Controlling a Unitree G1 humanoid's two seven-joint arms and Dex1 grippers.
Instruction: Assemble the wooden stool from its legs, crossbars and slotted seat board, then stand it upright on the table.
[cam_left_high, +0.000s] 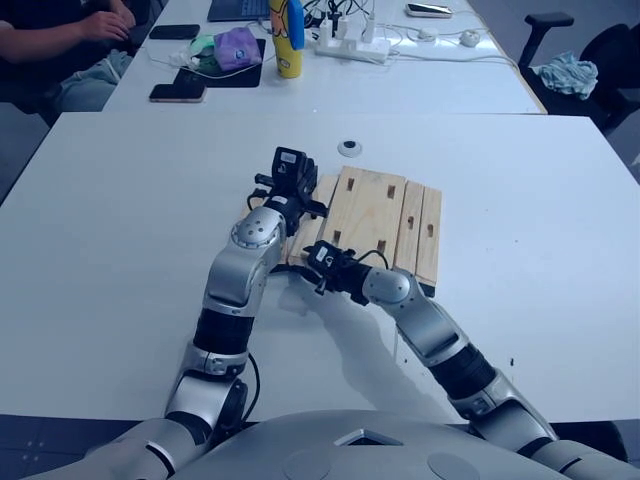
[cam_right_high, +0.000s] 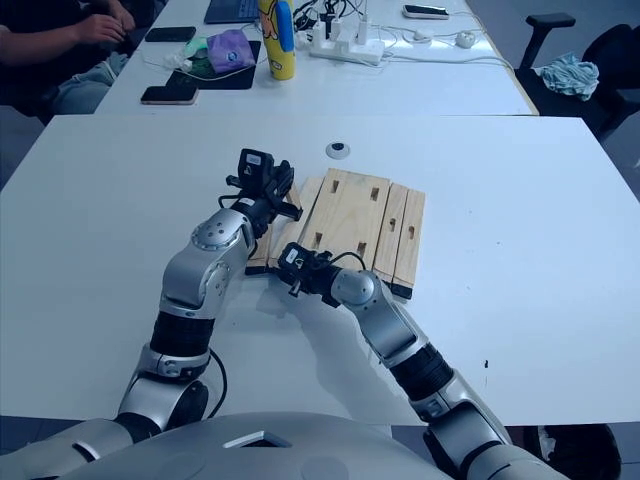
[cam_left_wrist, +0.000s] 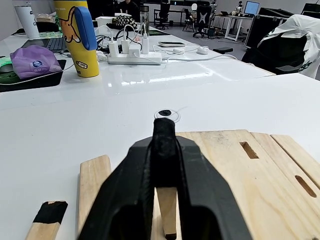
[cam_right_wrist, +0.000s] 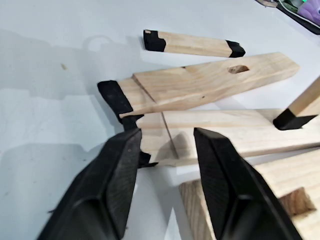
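The slotted seat board lies flat in the middle of the white table. Several black-tipped wooden legs and crossbars lie in a loose pile at its left edge. My left gripper is over that pile, shut on a thin wooden bar; the bar stands tilted, its black end resting on another piece. My right gripper is low at the near end of the pile, open, its fingers straddling the end of a flat leg. A short crossbar lies just beyond.
A small round disc is set in the table behind the board. The far table carries a yellow cup, a power strip, phones and a pouch. An office chair stands at the back right.
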